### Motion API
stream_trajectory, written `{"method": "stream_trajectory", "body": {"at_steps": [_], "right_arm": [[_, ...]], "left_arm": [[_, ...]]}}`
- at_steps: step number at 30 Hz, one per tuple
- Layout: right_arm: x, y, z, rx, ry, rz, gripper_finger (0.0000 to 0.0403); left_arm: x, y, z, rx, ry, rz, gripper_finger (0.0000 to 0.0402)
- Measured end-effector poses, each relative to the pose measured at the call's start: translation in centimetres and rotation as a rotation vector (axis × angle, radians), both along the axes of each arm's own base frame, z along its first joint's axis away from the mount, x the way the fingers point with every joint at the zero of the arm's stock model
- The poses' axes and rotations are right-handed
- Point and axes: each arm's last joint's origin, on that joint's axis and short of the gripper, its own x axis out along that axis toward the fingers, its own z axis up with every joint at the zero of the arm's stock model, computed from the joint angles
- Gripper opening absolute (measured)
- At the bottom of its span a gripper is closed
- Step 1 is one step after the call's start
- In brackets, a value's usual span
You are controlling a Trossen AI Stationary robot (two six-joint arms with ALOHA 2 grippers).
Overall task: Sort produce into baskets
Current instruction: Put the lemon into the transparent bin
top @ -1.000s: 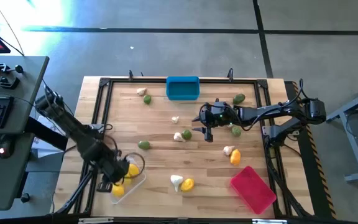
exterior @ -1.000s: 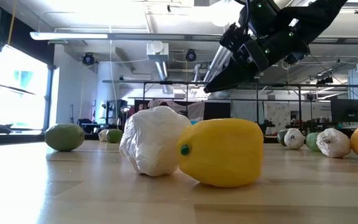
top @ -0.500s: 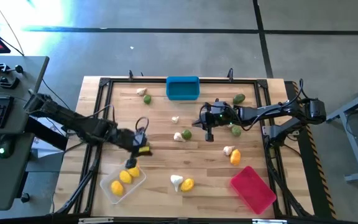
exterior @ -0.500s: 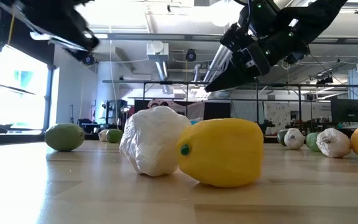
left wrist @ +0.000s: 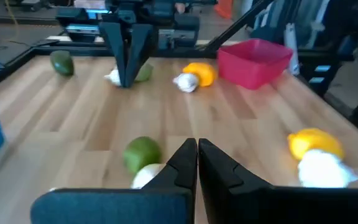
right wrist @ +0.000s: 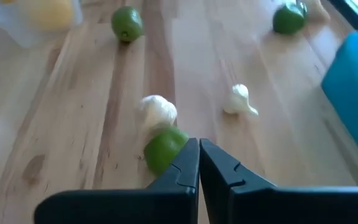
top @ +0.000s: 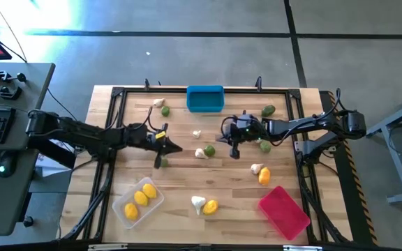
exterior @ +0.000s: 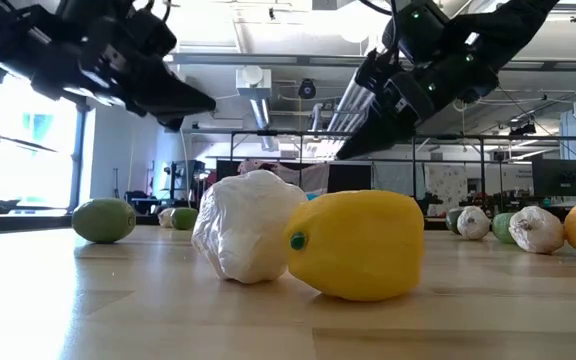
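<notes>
My left gripper [top: 179,148] is shut and reaches nearly level from the table's left toward the middle. Just ahead of its fingertips [left wrist: 197,146] lie a green piece [left wrist: 142,152] and a garlic bulb [left wrist: 146,176]. My right gripper [top: 234,152] hovers shut on the other side of that pair [right wrist: 163,149], slanting down. The clear basket [top: 127,213] at the near left holds three yellow lemons. The blue basket [top: 205,98] stands at the far edge and the red basket [top: 283,211] at the near right. Loose produce lies scattered on the table.
Near the front edge a garlic bulb [exterior: 248,225] leans against a lemon [exterior: 358,245]. More pieces: green [top: 268,110], green [top: 264,146], garlic [top: 256,168] beside a lemon [top: 264,176], garlic [top: 197,134], and garlic [top: 160,103] with green [top: 165,111]. A black frame [top: 117,93] rims the table.
My left gripper has swung from above the clear basket at the near left toward the table's middle. It has tipped from pointing down to nearly level. The lemons stay in the clear basket. My right arm has kept its place.
</notes>
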Motion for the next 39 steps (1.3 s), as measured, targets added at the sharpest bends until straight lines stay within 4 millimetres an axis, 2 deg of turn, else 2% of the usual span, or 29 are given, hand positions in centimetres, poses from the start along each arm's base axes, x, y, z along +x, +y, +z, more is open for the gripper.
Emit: {"method": "stream_trajectory", "body": {"at_steps": [7,12,16,21,26,32,35,39], "right_arm": [[-0.4,0.5,-0.5,0.13,0.066,-0.1,0.0001],[-2.0,1.9,-0.6,0.195,0.223,-0.114,0.0012],[-3.7,3.1,0.0,0.289,0.316,-0.171,0.0056],[-5.5,5.1,1.2,0.46,0.37,-0.292,0.0139],[-6.9,7.7,3.2,0.614,0.494,-0.476,0.0203],[-8.1,10.5,5.3,0.726,0.672,-0.818,0.022],[-8.3,11.4,5.0,0.786,0.751,-0.986,0.0221],[-8.0,11.9,3.4,0.824,0.835,-1.117,0.0221]], "left_arm": [[0.1,1.7,0.7,-0.034,-0.081,0.084,0.0],[0.1,2.2,0.9,-0.036,-0.103,0.121,0.0],[0.0,2.6,1.0,-0.03,-0.111,0.157,0.0],[0.0,2.8,1.0,-0.032,-0.11,0.17,0.0],[0.0,2.8,0.9,-0.033,-0.103,0.171,0.0],[0.0,2.8,0.9,-0.024,-0.098,0.17,0.0],[0.0,2.8,0.8,-0.024,-0.094,0.17,0.0],[-0.1,2.8,0.8,-0.016,-0.085,0.168,0.0]]}}
